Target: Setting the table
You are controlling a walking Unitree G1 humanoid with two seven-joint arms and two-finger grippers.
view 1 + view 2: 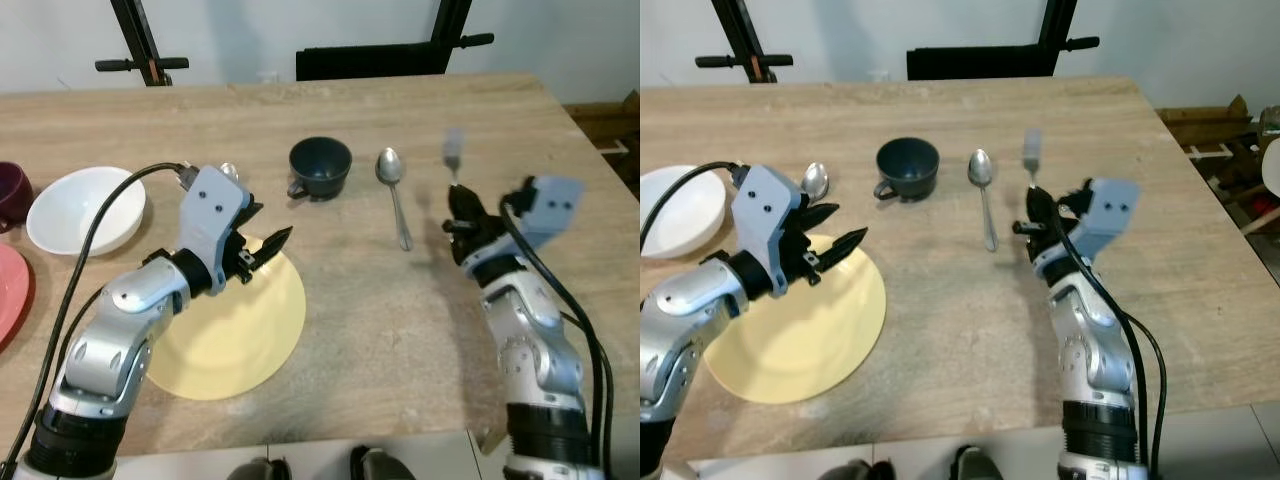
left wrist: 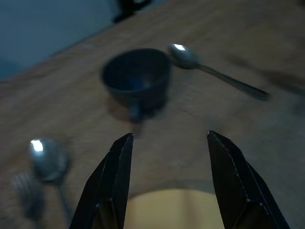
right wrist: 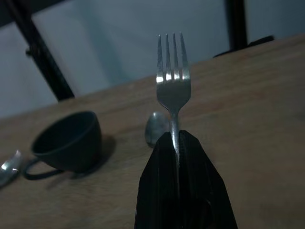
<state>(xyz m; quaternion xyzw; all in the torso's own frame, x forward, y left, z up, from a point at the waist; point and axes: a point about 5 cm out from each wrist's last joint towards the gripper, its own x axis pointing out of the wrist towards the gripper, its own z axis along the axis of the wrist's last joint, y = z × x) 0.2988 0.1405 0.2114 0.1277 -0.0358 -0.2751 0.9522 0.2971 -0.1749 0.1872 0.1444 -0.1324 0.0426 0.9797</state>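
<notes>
My right gripper is shut on a silver fork, holding it about level by the handle above the table, to the right of a spoon lying on the wood. A dark blue cup stands left of that spoon. My left gripper hangs open over the far edge of a yellow plate, its fingers pointing toward the cup with nothing between them.
A white bowl sits at the left, with a maroon cup and a pink plate at the table's left edge. A second spoon and another fork lie beside the yellow plate. Black stands rise behind the table.
</notes>
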